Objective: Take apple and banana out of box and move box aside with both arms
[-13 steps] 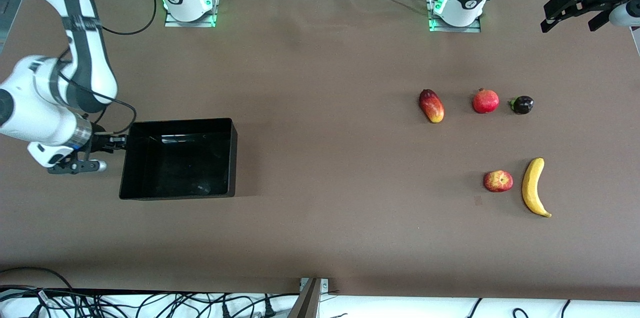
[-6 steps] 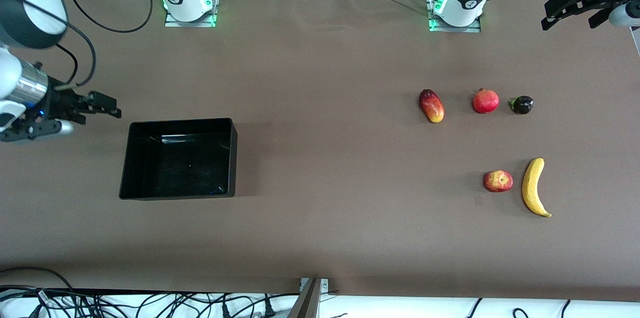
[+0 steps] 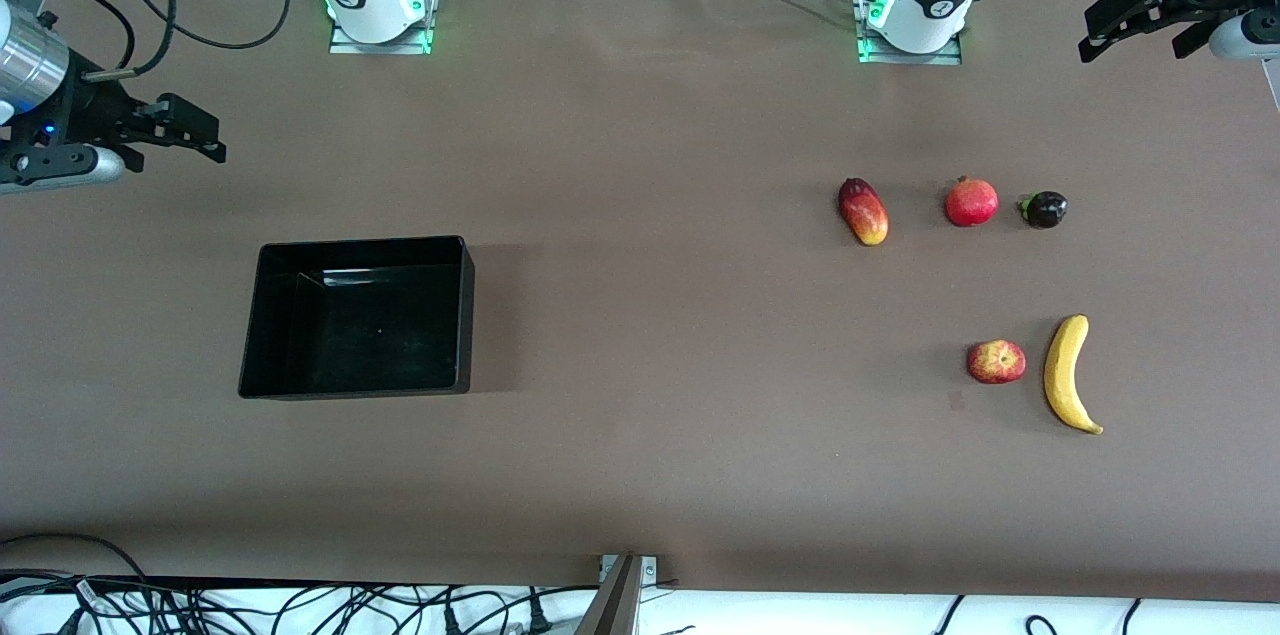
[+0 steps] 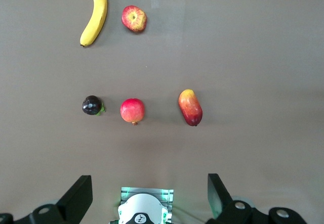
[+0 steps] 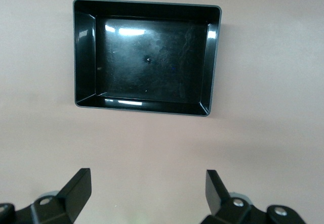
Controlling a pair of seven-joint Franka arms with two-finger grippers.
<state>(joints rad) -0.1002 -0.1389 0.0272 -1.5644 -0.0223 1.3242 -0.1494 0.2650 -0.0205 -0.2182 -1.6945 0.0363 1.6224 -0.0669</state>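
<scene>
Up and away from the box [image 3: 355, 317] went my right gripper [image 3: 190, 137], which a moment ago was down at the box's wall. Now it hangs over bare table near the right arm's end, fingers spread wide, holding nothing.

The box sits flat on the table toward that same end. It is empty, and its shiny black floor shows all the way across. I think it has been moved aside, because it is well apart from the fruit.

The apple [image 3: 996, 361] and the banana [image 3: 1068, 374] lie just beside each other on the table toward the left arm's end. They are out of the box, so that part looks done.

Farther from the front camera are a long red-yellow fruit [image 3: 863, 211], a round red fruit [image 3: 971, 202] and a small dark fruit [image 3: 1044, 209] in a row.

My left gripper [image 3: 1140, 20] waits up high over the table's edge, wide open and empty too.
</scene>
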